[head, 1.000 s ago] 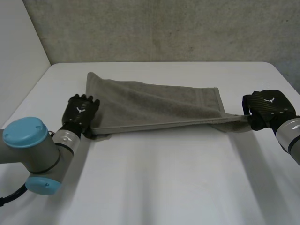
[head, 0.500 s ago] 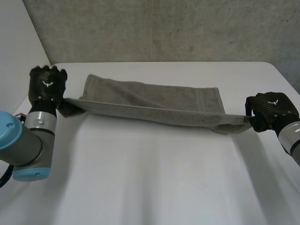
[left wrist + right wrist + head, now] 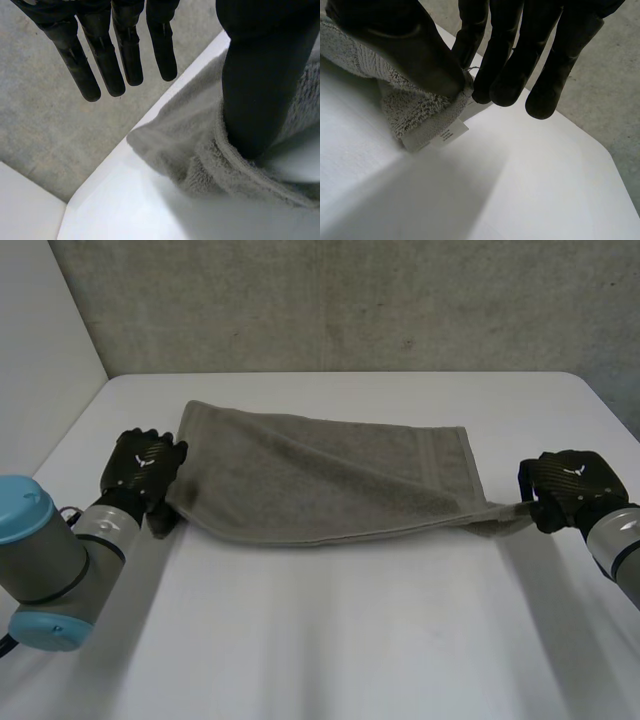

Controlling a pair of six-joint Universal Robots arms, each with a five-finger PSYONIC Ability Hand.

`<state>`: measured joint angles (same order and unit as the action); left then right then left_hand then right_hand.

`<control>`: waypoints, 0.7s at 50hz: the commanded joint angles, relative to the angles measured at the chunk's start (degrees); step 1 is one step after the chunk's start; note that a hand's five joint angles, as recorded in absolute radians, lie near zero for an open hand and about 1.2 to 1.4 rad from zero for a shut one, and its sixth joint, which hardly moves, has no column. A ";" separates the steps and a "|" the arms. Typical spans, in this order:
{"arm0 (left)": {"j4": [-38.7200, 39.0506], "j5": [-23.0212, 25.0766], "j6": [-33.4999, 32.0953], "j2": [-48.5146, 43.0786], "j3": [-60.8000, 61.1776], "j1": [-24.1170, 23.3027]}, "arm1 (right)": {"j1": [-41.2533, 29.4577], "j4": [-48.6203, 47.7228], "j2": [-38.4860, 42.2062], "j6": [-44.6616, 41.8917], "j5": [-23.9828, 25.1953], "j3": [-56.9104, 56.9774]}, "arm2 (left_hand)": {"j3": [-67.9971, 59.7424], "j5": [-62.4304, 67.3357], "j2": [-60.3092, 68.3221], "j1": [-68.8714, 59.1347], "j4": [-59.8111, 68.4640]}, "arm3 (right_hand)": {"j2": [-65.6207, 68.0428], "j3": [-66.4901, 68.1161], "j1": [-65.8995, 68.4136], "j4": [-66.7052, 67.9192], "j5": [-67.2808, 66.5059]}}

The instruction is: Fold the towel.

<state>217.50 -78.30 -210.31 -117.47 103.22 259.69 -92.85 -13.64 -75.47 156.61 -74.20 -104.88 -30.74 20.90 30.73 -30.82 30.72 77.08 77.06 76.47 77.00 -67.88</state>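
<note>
Since right hand (image 3: 400, 45) pinches a towel (image 3: 320, 475) corner but left hand (image 3: 252, 75) has fingers straight, thumb merely resting on the edge, towel lying on surface (image 3: 330, 640) may slip free, skewing the fold.

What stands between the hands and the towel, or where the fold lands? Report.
Nothing visible does. The right hand pinches a corner of the towel, and the left hand rests its thumb on the other end.

A white label (image 3: 449, 135) hangs from the towel (image 3: 415, 112) corner, just below the right hand (image 3: 405, 45) thumb. Its print is too small to read.
</note>
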 commanded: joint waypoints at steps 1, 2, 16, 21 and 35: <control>0.47 -0.45 -4.05 -1.97 -0.83 1.60 | 0.21 -0.24 -0.03 -0.08 -0.25 0.03 | -4.70 4.54 4.72 -4.62 4.72 | 2.92 2.94 3.53 3.00 -2.12; 0.47 -0.45 -4.06 -2.14 -0.92 1.78 | 0.21 -0.24 -0.03 -0.08 -0.25 0.03 | -4.70 4.54 4.72 -4.62 4.72 | 2.92 2.94 3.53 3.00 -2.12; 0.03 -3.88 -4.41 -4.96 -3.55 2.75 | 0.39 -0.51 -0.03 -0.08 -0.33 0.03 | -20.20 20.04 20.21 -20.12 20.22 | 2.92 2.94 3.53 3.00 -2.12; -0.59 -3.88 -5.11 -1.99 -2.77 3.80 | 0.12 -0.60 -0.38 0.01 0.02 -0.15 | -49.26 49.10 49.27 -49.18 49.28 | 2.92 2.94 3.53 3.00 -2.12; -4.27 -3.27 -0.03 29.01 -1.44 1.70 | -0.23 14.26 -17.61 0.18 1.86 15.32 | -49.26 49.10 49.27 -49.18 49.28 | 2.92 2.94 3.53 3.00 -2.12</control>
<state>215.10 -81.84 -213.61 -101.15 102.64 262.74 -93.26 -8.55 -86.76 156.95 -74.14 -97.75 -69.63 58.28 69.63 -66.41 69.62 77.08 77.03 76.46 77.00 -67.88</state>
